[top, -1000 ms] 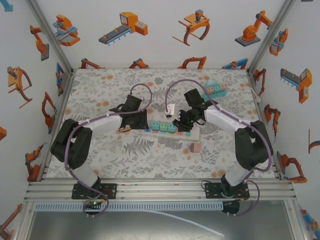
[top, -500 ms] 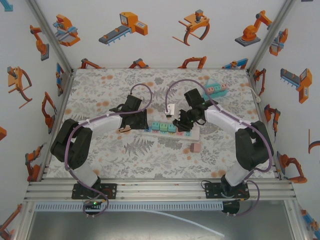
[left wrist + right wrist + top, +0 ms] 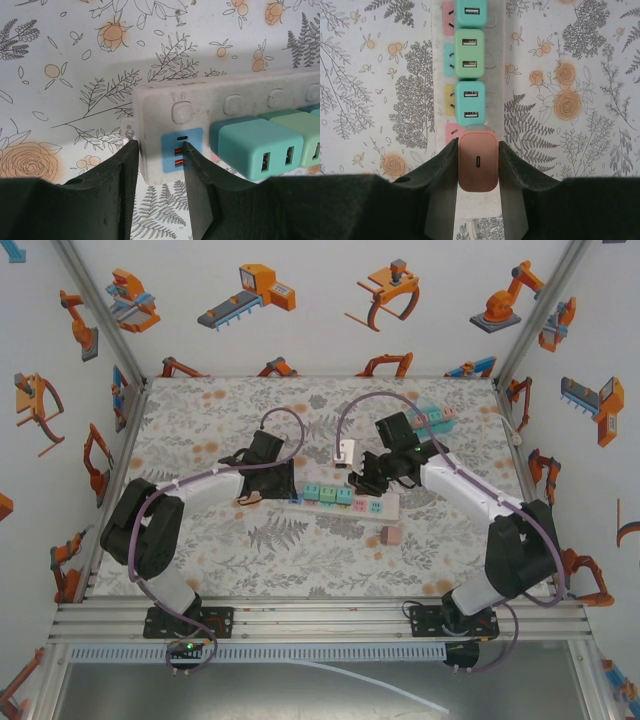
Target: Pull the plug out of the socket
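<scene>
A white socket strip (image 3: 386, 508) lies across the middle of the table, with teal and green plugs (image 3: 469, 54) seated in a row on it. My right gripper (image 3: 478, 145) is shut on a salmon-pink plug (image 3: 478, 165), a finger on each side. The plug looks larger than the seated ones and sits raised over the strip's pink socket (image 3: 451, 131); its prongs are hidden. In the top view the right gripper (image 3: 362, 483) hangs just behind the strip. My left gripper (image 3: 160, 145) bears on the strip's left end (image 3: 200, 95), jaws narrow, one finger at the end edge and one over the blue USB panel (image 3: 182, 142).
A loose pink plug (image 3: 391, 536) lies on the table in front of the strip's right end. A teal tray (image 3: 432, 418) with small blocks stands at the back right. White walls close in the table on three sides.
The right gripper has moved up, away from the strip, with the pink plug in it. The left arm has stayed where it was.
</scene>
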Controlling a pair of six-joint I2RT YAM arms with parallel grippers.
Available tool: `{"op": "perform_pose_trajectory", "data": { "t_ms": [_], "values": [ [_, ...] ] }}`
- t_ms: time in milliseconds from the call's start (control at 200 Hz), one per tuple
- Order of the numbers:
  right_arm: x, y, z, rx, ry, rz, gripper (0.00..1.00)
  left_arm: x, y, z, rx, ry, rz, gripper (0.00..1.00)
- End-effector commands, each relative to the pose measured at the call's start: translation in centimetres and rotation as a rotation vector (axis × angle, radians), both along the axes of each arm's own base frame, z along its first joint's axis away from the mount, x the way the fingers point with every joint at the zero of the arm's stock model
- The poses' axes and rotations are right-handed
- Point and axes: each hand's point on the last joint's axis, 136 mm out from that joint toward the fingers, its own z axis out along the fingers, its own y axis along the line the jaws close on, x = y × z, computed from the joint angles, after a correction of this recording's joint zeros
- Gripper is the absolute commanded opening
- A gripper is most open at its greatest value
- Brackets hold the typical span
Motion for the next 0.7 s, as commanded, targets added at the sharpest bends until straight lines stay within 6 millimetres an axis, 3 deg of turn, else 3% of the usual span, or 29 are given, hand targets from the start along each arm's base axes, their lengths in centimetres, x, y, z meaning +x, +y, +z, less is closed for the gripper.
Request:
{"op": "perform_pose_trajectory", "data": {
  "t_ms": [0,175,376,456,551,691],
  "values": [
    [-0.2,0.5,3.8,0.109,-0.013,-0.085,0.00,-4.6,3.2,-3.1,0.133,0.174,-0.009,0.43],
    [-0.3,-0.4,7.2,0.265,0.123,-0.360,0.00,-3.3,2.1,0.9,0.030,0.110,-0.005,0.48],
    [0.3,-3.4,9.6,0.536,0.271,-0.782,0.00,-2.6,2.0,4.9,-0.049,0.034,0.000,0.50],
    [0.0,-5.2,9.3,0.626,0.346,-0.950,0.00,-2.9,1.8,7.3,-0.097,-0.018,-0.025,0.50],
    [-1.0,-6.9,7.6,0.678,0.425,-1.099,0.00,-4.0,0.8,10.6,-0.193,-0.097,-0.111,0.51],
    [-2.8,-8.4,4.6,0.719,0.478,-1.233,0.00,-7.4,-1.5,15.5,-0.371,-0.205,-0.320,0.56]
  ]
}}
